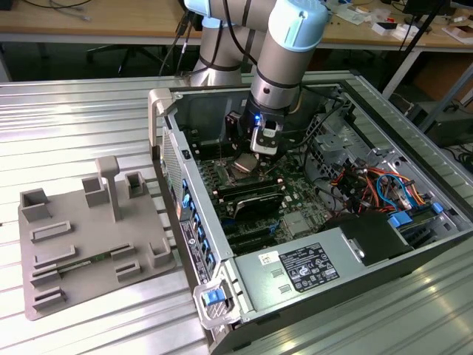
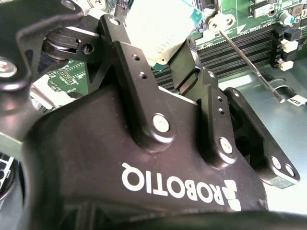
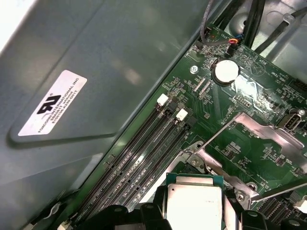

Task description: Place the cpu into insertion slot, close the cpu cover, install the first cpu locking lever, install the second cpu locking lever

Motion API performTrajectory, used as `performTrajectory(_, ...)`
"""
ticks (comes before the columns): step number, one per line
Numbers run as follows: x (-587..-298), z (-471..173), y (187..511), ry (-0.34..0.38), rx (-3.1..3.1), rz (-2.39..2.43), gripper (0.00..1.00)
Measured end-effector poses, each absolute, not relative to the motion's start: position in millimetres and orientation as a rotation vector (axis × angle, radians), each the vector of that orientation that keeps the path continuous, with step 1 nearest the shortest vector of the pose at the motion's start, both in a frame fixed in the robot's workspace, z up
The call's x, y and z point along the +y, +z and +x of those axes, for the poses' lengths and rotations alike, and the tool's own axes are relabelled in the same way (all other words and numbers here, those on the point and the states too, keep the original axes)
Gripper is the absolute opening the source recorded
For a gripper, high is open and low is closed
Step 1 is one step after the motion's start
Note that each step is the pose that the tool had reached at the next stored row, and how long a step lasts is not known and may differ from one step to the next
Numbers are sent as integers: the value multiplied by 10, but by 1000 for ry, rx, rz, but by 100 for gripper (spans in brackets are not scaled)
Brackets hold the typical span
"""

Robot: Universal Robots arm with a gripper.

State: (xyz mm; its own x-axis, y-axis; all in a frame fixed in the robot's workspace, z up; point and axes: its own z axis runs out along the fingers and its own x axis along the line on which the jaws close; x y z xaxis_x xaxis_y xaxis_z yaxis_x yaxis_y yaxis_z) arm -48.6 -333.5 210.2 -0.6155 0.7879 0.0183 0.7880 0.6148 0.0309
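Observation:
My gripper (image 1: 263, 145) reaches down into the open computer case and is shut on the cpu (image 3: 194, 203), a thin square chip with a silvery top and greenish rim. In the second wrist view the cpu (image 2: 158, 26) sits between the two black fingers (image 2: 129, 62). It hangs just above the insertion slot (image 1: 242, 164) on the green board. The slot's metal rim (image 3: 204, 160) shows at the chip's edge. The cpu cover (image 3: 264, 129), a silvery frame, stands swung open beside the slot. A thin wire locking lever (image 2: 249, 62) lies raised next to it.
Long black memory slots (image 3: 144, 158) run beside the socket, close to the grey case wall (image 3: 96, 72). A power supply (image 1: 295, 270) and orange and blue cables (image 1: 377, 185) are inside the case. A grey fixture plate (image 1: 89, 244) lies at the exterior view's left.

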Motion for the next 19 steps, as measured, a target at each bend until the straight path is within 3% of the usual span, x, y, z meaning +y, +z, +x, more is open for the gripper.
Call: performTrajectory(19,-3335,-486,2103,-56,-2803,-1412,55)
